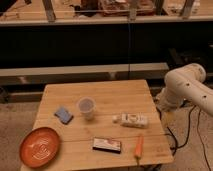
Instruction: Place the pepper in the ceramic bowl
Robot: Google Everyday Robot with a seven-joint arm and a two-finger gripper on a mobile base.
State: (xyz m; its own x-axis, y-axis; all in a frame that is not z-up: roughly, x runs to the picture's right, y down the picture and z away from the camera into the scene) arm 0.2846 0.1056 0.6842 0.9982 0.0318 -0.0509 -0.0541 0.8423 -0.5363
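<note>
The pepper [138, 146] is a slim orange tapered piece lying near the front right edge of the wooden table [110, 92]. The ceramic bowl [40, 146] is a wide orange-red dish with pale swirl lines at the front left corner, and it is empty. My white arm [186, 86] stands off the table's right side, behind the pepper. My gripper shows in this view, at the lower end of the arm's rounded segments.
A small translucent cup [86, 107] stands mid-table. A blue sponge-like block [63, 115] lies to its left. A white bottle [131, 120] lies to its right, and a pale-topped rectangular box [107, 145] with a black side sits between bowl and pepper. Cables [192, 130] hang beside the arm.
</note>
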